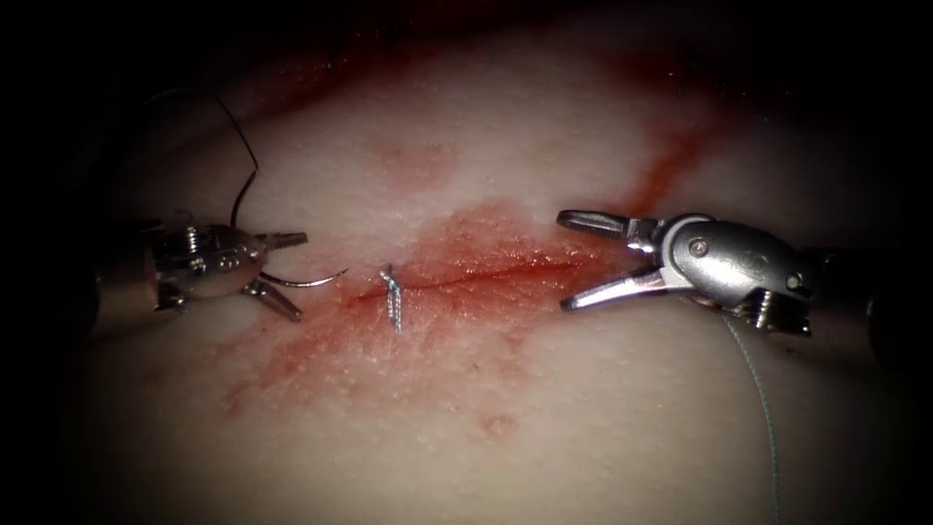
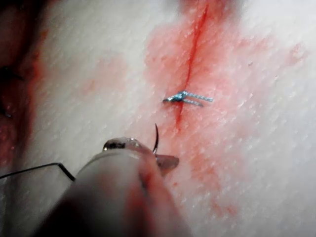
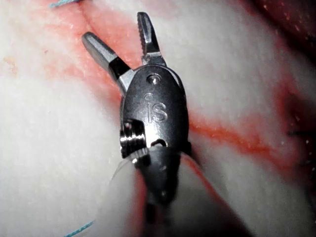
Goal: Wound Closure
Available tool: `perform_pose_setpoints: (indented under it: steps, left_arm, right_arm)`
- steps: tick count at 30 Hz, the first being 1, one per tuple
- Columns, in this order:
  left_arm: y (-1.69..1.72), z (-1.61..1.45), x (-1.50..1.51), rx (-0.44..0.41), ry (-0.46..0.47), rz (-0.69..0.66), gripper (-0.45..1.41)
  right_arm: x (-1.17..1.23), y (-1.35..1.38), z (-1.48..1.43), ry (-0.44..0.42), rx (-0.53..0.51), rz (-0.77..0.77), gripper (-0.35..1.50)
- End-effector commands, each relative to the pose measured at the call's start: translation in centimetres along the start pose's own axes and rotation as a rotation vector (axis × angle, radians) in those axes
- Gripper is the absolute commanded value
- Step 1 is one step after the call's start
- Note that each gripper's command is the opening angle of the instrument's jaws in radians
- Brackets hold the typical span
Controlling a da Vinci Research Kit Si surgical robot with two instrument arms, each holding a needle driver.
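The cut [image 1: 486,275] runs across the tissue [image 1: 466,418], ringed by red fluid. A knotted stitch with short cut ends [image 1: 392,297] crosses its left end. Left of that, my left tool [image 1: 299,276] has its jaws spread wide. The curved needle [image 1: 306,282] sits between them near their hinge, ungripped, its tip toward the stitch and out of the tissue. Dark thread [image 1: 248,185] rises from this tool. At the cut's right end my right tool [image 1: 564,262] is open and holds nothing. The left wrist view shows the needle [image 2: 156,138], stitch [image 2: 187,97] and cut [image 2: 193,49]. The right wrist view shows the right tool [image 3: 116,29].
A pale green thread [image 1: 763,408] trails from under the right tool toward the near edge; a piece of it [image 3: 79,228] appears in the right wrist view. Streaks of red fluid [image 1: 671,160] run up the tissue to the far right.
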Motion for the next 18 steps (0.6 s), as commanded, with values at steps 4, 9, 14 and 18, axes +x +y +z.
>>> perform_pose_setpoints:
  steps: [4,9,14,18]
  left_arm:
    - [-0.02,0.2,0.05,-0.015,-0.001,-0.003,0.27]
    - [-0.01,0.23,0.13,-0.028,0.008,0.001,-0.45]
    - [0.03,0.13,0.15,0.002,0.001,-0.001,-0.45]
    - [0.0,-0.04,0.24,0.065,0.053,-0.012,-0.45]
  right_arm:
    - [-0.08,-0.01,0.12,0.003,0.003,0.002,1.24]
    - [-0.09,-0.01,0.13,0.003,0.002,0.0,1.23]
    - [-0.1,-0.01,0.11,0.003,0.004,0.012,1.18]
    - [-0.1,0.02,0.08,0.003,0.007,0.03,1.14]
